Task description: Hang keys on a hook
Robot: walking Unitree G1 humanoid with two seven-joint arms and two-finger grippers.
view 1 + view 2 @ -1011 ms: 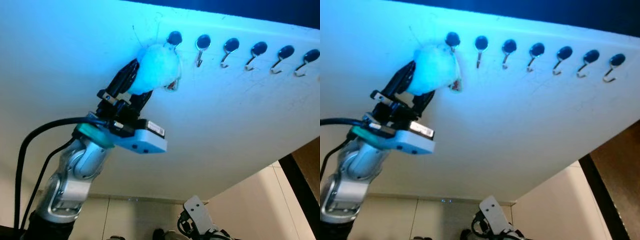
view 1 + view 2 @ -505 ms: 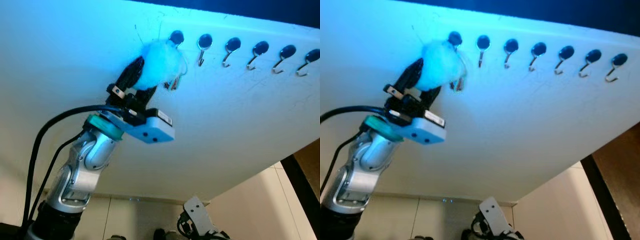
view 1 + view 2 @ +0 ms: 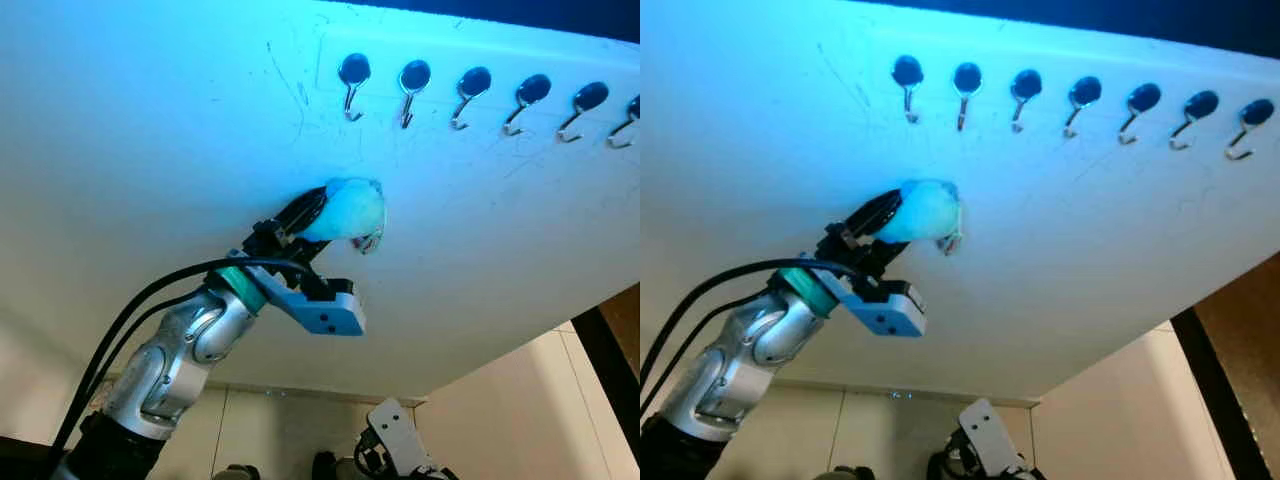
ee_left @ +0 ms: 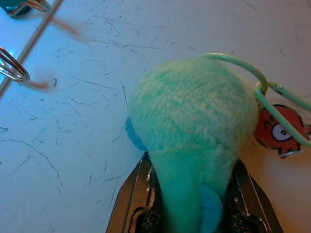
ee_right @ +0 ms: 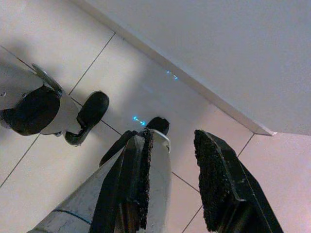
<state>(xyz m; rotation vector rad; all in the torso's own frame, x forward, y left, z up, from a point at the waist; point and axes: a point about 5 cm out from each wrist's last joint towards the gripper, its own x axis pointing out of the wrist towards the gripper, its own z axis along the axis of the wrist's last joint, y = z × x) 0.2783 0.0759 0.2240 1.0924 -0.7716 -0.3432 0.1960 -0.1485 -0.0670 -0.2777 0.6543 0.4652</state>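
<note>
The keys hang from a fluffy pale pompom (image 3: 348, 208) with a wire ring (image 4: 241, 67) and a small orange tag (image 4: 275, 131). My left gripper (image 3: 318, 216) is shut on the pompom and holds it against the white wall, well below the row of hooks. The leftmost hook (image 3: 350, 84) is bare, up and slightly right of the pompom. The metal ring dangles at the pompom's lower right (image 3: 368, 241). My right gripper (image 5: 177, 165) hangs open low over the tiled floor.
Several black-capped metal hooks (image 3: 468, 92) run in a row to the right along the scratched white wall (image 3: 150, 150). A dark opening (image 3: 615, 350) lies at the lower right. My right arm (image 3: 396, 440) hangs near the floor tiles (image 5: 160, 92).
My left gripper has come down and away from the leftmost hook with the pompom still in it. That hook, covered by the pompom before, now shows bare.
</note>
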